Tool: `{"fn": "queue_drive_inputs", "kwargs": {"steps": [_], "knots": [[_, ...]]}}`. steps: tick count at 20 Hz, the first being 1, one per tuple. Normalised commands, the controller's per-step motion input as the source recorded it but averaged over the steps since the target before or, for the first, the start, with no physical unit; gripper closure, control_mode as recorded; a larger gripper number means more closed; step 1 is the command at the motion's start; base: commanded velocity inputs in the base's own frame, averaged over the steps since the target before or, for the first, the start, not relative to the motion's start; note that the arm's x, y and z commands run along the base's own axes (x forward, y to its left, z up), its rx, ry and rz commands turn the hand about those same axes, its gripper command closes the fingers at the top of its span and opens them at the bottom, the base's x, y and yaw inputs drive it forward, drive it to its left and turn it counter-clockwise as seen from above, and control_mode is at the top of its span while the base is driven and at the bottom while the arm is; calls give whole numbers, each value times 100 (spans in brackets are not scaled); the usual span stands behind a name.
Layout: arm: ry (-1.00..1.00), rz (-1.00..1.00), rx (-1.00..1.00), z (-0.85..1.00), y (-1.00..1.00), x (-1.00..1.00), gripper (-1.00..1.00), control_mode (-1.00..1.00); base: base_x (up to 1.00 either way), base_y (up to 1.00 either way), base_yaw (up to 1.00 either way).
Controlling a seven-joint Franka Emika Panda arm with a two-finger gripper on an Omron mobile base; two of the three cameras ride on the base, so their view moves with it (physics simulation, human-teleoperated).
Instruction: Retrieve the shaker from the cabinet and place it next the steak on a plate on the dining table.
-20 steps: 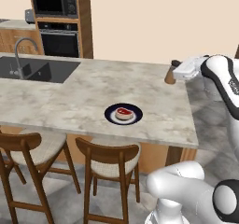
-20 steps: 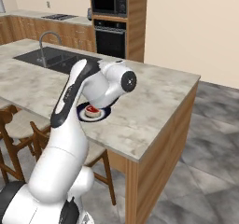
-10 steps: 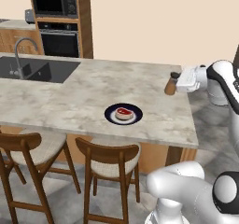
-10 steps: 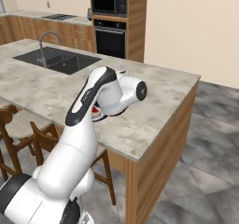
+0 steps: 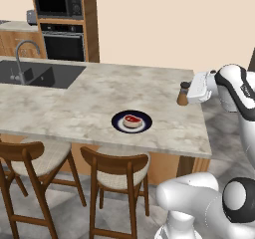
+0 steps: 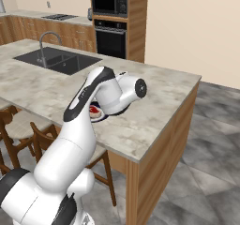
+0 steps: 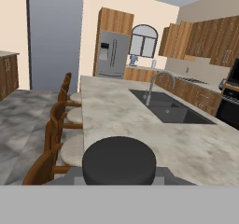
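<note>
Shaker at the table's edge
Gripper (image 5: pixel 190 89) pinches the shaker (image 5: pixel 183 94) upright over the dining table (image 5: pixel 99 91); no writing readable.

Dining table (image 5: pixel 89 101) bearing plate (image 5: pixel 117 123)

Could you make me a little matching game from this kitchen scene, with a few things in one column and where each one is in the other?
Things:
1. shaker
2. steak
3. sink
4. microwave

Places:
A. set into the far end of the island top
B. on the dark-rimmed plate
C. built in above the oven
D. held in the end effector at the island's corner

Pairs: 1-D, 2-B, 3-A, 4-C
</note>
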Motion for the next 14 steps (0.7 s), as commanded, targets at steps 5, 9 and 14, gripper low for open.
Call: {"fn": "queue_drive_inputs", "kwargs": {"steps": [5,9,14], "knots": [[-2,0,0,-8,0,1,100,-100,0,0,0],[0,0,2,-32,0,12,100,-100,0,0,0],[0,0,2,-39,0,18,100,-100,0,0,0]]}}
